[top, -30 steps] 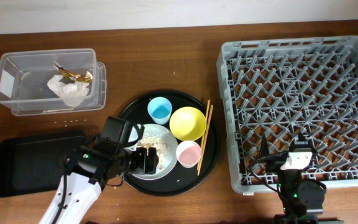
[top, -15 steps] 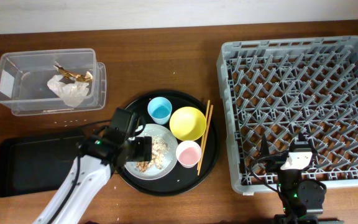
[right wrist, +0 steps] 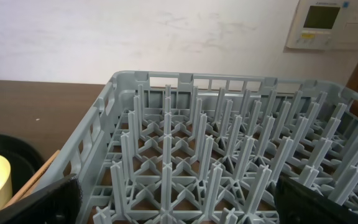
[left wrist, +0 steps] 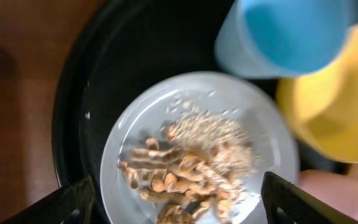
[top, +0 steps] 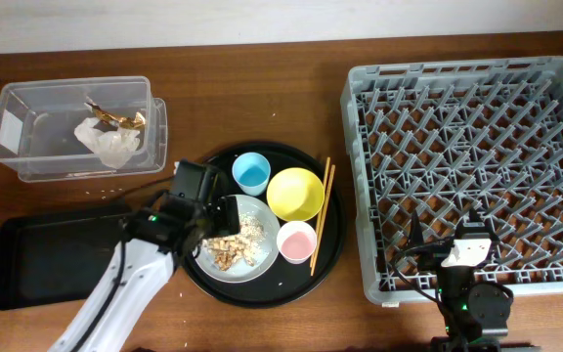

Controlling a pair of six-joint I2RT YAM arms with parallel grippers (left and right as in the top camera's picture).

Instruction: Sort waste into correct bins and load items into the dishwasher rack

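Right gripper (right wrist: 178, 196): held apart, empty, lower right, at the dishwasher rack (top: 467, 166) edge.
Left gripper (left wrist: 179, 196): spread wide, nothing clamped, over the grey plate (left wrist: 272, 143), centre.
Food scraps (left wrist: 191, 165): heaped on the plate; not yet binned.
Pink cup (top: 296, 241), chopsticks (top: 322, 215), yellow bowl (top: 295, 193), blue cup (top: 251, 173): not yet loaded.
Wrapper (top: 108, 139): deposited in the clear box (top: 27, 166), upper left.

Overhead looks down; both wrist views share its round tray (top: 286, 284).

Left wrist view: the blue cup (left wrist: 291, 31), blurred, is cut by the top edge; the yellow bowl (left wrist: 334, 112) runs off the right; the pink cup (left wrist: 344, 193) is a soft sliver (bottom corner); overhead, the left gripper (top: 225, 220) hides the left rim of the grey plate (top: 262, 256).
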